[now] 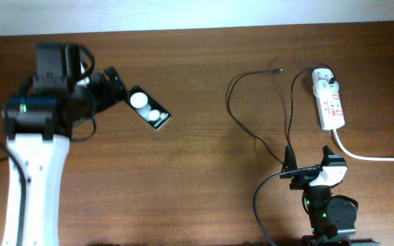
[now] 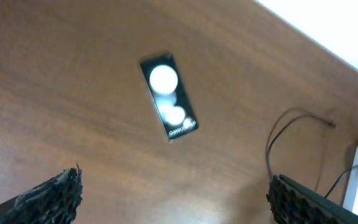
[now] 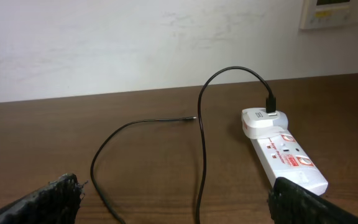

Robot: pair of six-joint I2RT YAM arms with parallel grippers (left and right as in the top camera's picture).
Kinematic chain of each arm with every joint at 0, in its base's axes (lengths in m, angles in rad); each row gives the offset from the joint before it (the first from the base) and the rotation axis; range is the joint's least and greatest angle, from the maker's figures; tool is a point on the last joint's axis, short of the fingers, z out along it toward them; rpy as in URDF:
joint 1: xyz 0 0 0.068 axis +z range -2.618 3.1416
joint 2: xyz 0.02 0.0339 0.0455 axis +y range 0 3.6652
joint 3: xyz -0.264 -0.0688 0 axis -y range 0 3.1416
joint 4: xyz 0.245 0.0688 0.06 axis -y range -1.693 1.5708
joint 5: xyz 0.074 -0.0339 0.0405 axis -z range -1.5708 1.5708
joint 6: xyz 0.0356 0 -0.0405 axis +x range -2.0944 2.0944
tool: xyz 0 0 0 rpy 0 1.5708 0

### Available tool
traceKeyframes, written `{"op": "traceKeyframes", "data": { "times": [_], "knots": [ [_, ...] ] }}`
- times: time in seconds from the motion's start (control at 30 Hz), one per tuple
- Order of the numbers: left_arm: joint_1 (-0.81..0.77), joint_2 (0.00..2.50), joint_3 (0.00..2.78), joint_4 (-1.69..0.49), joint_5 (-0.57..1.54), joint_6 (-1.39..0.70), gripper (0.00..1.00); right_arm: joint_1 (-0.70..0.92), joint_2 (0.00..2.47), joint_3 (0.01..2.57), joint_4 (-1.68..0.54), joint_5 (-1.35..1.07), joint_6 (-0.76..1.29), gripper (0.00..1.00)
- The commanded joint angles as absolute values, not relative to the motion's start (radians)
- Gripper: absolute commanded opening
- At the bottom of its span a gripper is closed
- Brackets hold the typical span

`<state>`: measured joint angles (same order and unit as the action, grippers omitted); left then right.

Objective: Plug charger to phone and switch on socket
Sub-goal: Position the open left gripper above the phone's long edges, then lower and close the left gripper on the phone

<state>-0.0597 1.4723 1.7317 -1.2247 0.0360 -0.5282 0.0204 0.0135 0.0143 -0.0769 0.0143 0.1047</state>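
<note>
Wooden table (image 1: 197, 130), one phone (image 1: 149, 108), one socket (image 1: 329, 101)

The left arm (image 1: 29, 171) is showing a long white link topped by black motor housings, with a small green light (image 1: 24, 107) glowing and thin black cables (image 1: 87, 130) looping beside them. The right arm (image 1: 328, 205) is showing black housings, another green glow and a white block near its wrist. The right fingers (image 3: 48, 202) are looking black and rough-textured, and the left fingers (image 2: 55, 196) are looking the same.
</note>
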Motion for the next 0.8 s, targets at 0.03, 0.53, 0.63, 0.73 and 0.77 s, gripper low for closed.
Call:
{"op": "traceKeyframes", "data": {
  "times": [0.03,0.53,0.63,0.73,0.77],
  "knots": [
    [-0.104,1.695,2.044,-1.279,-0.02,-0.615,1.0,0.025,0.006,0.006,-0.079,0.008,0.105,0.99],
    [-0.151,2.319,2.274,-1.366,0.038,-0.8,0.99,0.025,0.006,0.006,-0.079,0.008,0.105,0.99],
    [-0.151,2.383,2.273,-1.397,0.038,-0.913,0.99,0.025,0.006,0.006,-0.079,0.008,0.105,0.99],
    [-0.151,2.439,2.273,-1.408,0.038,-0.913,0.99,0.025,0.006,0.006,-0.079,0.008,0.105,0.99],
    [-0.151,2.453,2.273,-1.404,0.038,-0.913,0.99,0.025,0.006,0.006,-0.079,0.008,0.105,0.99]
  ]
}}
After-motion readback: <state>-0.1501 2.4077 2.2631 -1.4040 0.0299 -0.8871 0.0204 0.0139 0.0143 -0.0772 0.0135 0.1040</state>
